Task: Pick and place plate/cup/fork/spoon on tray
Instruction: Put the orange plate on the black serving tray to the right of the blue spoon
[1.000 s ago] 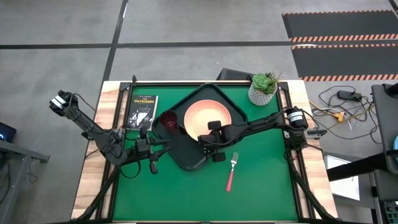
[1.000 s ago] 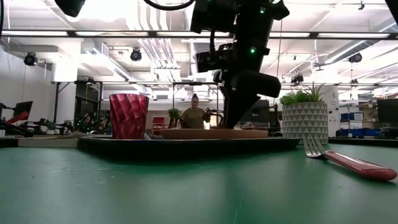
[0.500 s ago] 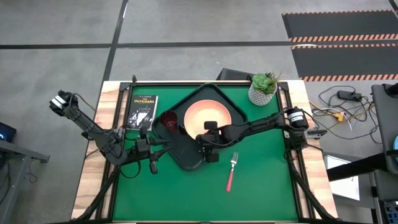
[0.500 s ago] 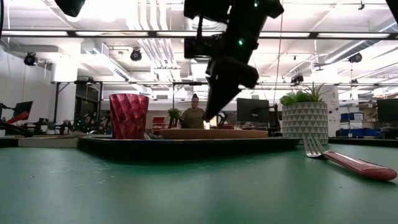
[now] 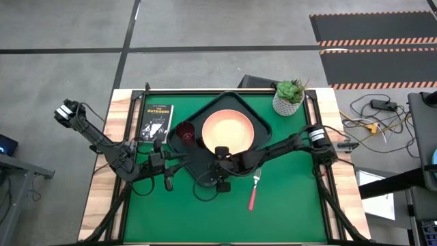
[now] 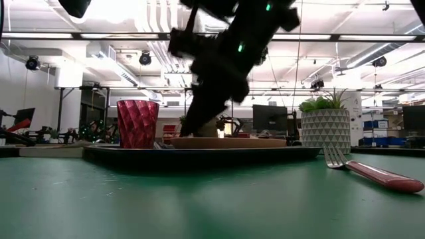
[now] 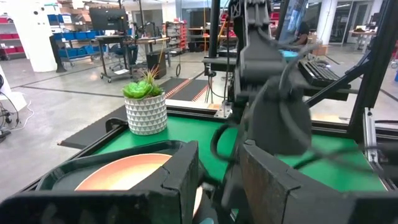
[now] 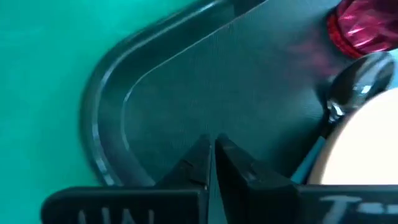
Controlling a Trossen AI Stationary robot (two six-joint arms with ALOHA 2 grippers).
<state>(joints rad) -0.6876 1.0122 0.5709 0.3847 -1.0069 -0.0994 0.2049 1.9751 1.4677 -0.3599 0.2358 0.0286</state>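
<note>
The black tray (image 5: pixel 203 113) lies in the middle of the green table. On it sit the peach plate (image 5: pixel 228 131) and the dark red cup (image 5: pixel 185 131). The spoon (image 8: pixel 341 102) lies on the tray between cup (image 8: pixel 364 28) and plate (image 8: pixel 367 149). The pink-handled fork (image 5: pixel 253 189) rests flat on the table, right of the tray. My right gripper (image 8: pixel 212 155) is shut and slants down over the tray's near left corner (image 5: pixel 208 176), with nothing between its fingers. My left gripper (image 7: pixel 217 180) waits open at the tray's left side (image 5: pixel 168 180).
A black book (image 5: pixel 157 123) lies at the table's far left, left of the tray. A white pot with a green plant (image 5: pixel 289 97) stands at the far right corner. Bare green table stretches along the near edge. A person shows in the room beyond the table (image 6: pixel 209 123).
My right gripper has moved from the plate's near edge toward the table's left and near edges, to the tray's near left corner, and has tipped from nearly straight down to a slant toward the left. Plate, cup and fork have stayed where they were.
</note>
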